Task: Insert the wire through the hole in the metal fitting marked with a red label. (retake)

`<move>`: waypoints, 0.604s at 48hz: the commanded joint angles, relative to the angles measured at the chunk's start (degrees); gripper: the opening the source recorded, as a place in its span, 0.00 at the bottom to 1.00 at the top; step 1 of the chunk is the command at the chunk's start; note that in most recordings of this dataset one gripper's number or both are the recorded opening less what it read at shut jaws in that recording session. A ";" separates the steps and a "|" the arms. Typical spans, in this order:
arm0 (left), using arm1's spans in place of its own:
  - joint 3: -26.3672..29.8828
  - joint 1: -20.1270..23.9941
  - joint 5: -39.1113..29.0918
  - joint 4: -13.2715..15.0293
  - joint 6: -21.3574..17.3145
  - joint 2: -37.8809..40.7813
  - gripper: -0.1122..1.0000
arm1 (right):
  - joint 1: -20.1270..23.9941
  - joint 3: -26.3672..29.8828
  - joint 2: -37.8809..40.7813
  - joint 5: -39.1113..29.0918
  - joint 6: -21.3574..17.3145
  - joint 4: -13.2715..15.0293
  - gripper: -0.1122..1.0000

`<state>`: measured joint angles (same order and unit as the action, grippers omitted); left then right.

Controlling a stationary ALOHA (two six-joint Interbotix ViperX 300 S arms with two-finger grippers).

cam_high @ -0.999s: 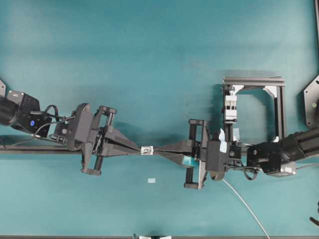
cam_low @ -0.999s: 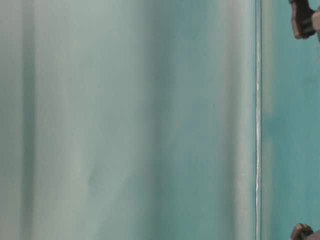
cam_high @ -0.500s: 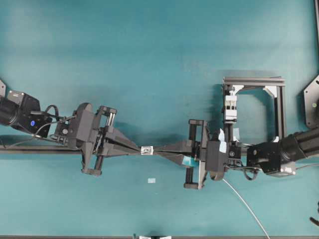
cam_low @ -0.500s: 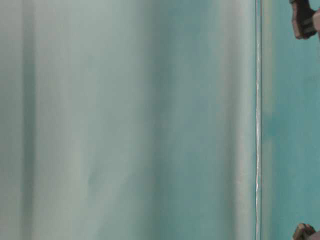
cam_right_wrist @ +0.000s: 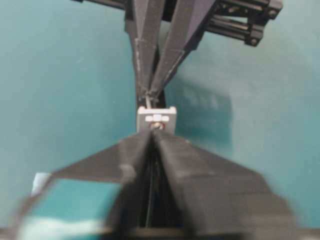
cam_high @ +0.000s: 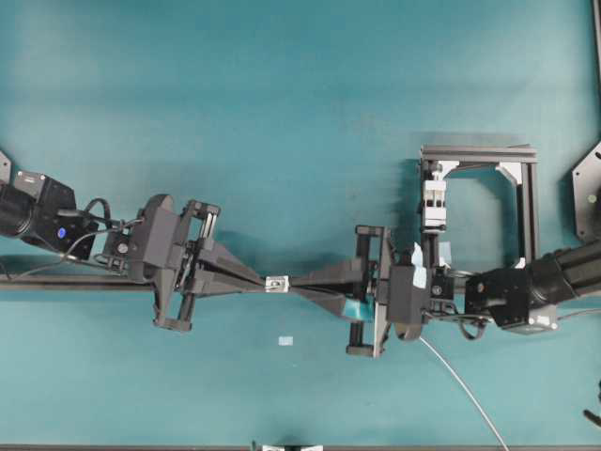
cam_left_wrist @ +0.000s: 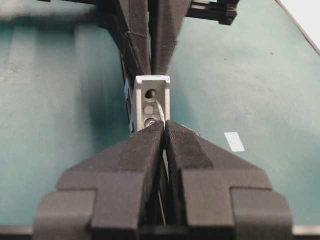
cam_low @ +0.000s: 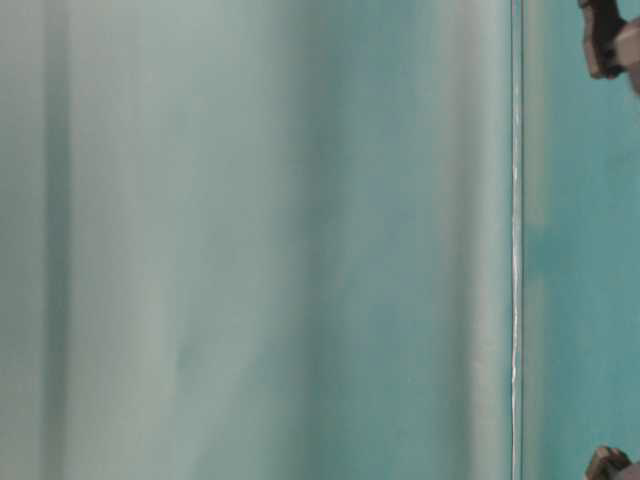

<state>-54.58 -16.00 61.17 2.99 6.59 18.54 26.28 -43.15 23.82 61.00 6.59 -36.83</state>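
The two hands meet tip to tip at the middle of the teal worktop (cam_high: 282,113), with the metal fitting (cam_high: 276,282) between them, raised above the surface. The left hand (cam_left_wrist: 164,131) is clenched, its tips pressed together on the near edge of the fitting; in the left wrist view the silvery piece stands upright just beyond them, with the hole (cam_left_wrist: 150,93) near its top and two more round marks below it.

The wire (cam_left_wrist: 161,112) shows there as a thin pale curve against the fitting's face, running down between the left fingertips. Whether it passes through the hole cannot be told.

The right hand (cam_high: 293,281) has changed from the earlier overhead frame: its fingers then lay closed to a point at the fitting, and they now stand slightly parted. The right wrist view is blurred, and the opening looks small.

Off to the right, a pale strand (cam_high: 465,385) trails from the right arm toward the near right corner. A black frame (cam_high: 526,202) stands at the far right.
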 commanded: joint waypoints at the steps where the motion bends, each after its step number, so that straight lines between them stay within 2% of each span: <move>1: 0.62 -0.26 0.35 0.00 0.09 -1.58 0.01 | 0.00 -0.09 -3.08 0.35 0.09 0.09 0.49; 5: 0.53 -0.18 0.26 0.00 0.09 -1.58 0.01 | 0.09 -0.53 -3.87 0.26 0.09 0.35 0.72; 6: 0.53 -0.18 0.26 0.00 0.09 -1.58 0.01 | 0.09 -0.62 -3.96 0.35 0.09 0.53 0.76; 11: 0.53 -0.18 0.26 0.00 0.09 -1.58 0.01 | 0.09 -0.79 -4.39 0.35 0.00 1.05 0.71; 29: -1.41 -0.97 -0.35 -0.26 -0.44 -3.78 0.01 | 0.18 -0.97 -4.57 -0.09 -0.44 1.23 0.72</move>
<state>-55.63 -16.35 60.64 2.90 6.24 17.40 26.28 -44.38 21.27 60.82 6.33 -35.77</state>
